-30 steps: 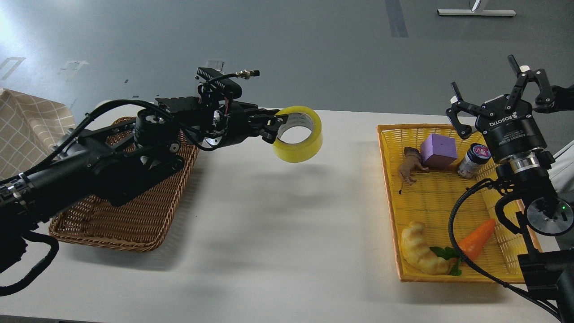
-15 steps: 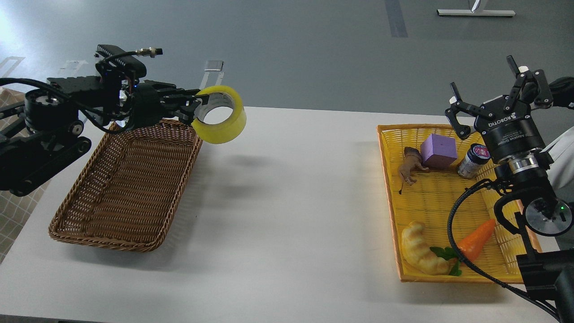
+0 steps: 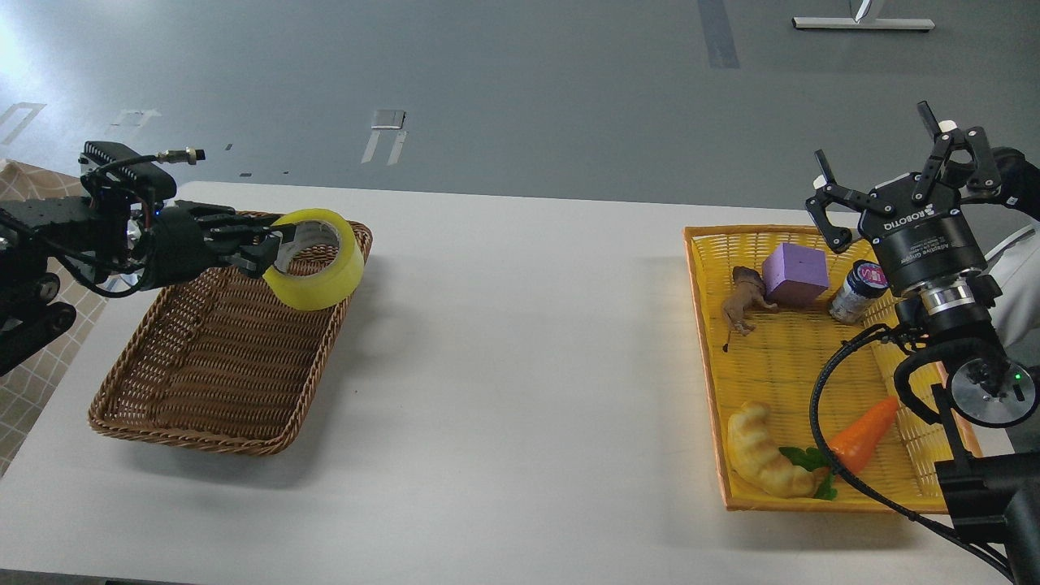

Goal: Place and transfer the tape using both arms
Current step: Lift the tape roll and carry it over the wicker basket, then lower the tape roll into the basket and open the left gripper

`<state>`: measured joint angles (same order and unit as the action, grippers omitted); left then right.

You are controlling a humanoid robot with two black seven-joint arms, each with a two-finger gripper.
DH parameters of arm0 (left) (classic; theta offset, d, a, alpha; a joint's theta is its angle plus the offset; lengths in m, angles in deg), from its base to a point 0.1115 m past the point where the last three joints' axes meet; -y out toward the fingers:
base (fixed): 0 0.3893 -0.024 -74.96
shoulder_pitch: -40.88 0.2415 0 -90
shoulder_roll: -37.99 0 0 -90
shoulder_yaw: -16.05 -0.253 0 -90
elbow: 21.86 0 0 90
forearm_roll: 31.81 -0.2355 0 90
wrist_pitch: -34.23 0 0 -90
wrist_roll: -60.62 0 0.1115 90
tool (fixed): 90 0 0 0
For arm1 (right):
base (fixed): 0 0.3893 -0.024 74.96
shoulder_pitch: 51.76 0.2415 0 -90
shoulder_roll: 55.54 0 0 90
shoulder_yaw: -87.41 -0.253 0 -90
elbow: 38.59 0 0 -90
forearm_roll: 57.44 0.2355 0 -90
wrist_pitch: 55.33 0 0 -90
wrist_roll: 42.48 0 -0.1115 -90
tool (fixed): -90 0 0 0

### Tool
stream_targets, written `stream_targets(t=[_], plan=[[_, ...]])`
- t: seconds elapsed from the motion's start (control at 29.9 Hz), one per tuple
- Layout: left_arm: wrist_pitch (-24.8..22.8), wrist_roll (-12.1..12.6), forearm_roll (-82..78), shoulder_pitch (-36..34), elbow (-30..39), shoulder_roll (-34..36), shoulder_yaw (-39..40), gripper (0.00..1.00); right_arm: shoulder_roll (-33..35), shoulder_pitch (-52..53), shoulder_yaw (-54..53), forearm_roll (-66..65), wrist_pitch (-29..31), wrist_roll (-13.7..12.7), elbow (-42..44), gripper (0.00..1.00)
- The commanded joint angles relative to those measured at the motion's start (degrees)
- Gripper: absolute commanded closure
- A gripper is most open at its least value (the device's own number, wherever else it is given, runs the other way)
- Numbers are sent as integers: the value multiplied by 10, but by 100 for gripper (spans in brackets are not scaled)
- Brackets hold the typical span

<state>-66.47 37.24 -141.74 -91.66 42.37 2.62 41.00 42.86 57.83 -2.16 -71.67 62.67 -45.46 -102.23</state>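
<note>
While the left end effector [image 3: 272,250] pinches the tape roll [image 3: 315,258] over the brown wicker basket [image 3: 203,366], lower before releasing; the right end effector [image 3: 902,175] is spread.

Glossy translucent tape [image 3: 315,260]; rough woven brown basket [image 3: 213,357]; woven yellow plastic tray [image 3: 707,357]; smooth matt white counter [image 3: 520,390].

1. This looks like a robotics lab or test room, not a home.
2. A plain white surface [image 3: 520,366] stands on a bare grey floor [image 3: 520,81] marked with strips of tape.
3. Black robot arms with exposed cables reach in from both sides; one carries a ROBOTIQ label [image 3: 908,217].
4. Two baskets sit apart: a brown wicker basket [image 3: 203,382] and a yellow basket [image 3: 780,357] holding toys such as a plastic carrot [image 3: 865,431] and a purple block [image 3: 795,273].
</note>
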Motion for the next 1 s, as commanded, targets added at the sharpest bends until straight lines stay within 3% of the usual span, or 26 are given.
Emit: stream_targets(t=[0.0, 0.37, 0.97], plan=[[7, -3, 0, 10, -17, 0, -4, 100, 0, 0, 0, 0, 0, 0, 0, 0], [88, -21, 8, 22, -73, 17, -81, 100, 0, 0, 0, 0, 0, 0, 0, 0], [105, -23, 36, 47, -118, 12, -94, 100, 0, -1, 1, 0, 0, 0, 0, 0]])
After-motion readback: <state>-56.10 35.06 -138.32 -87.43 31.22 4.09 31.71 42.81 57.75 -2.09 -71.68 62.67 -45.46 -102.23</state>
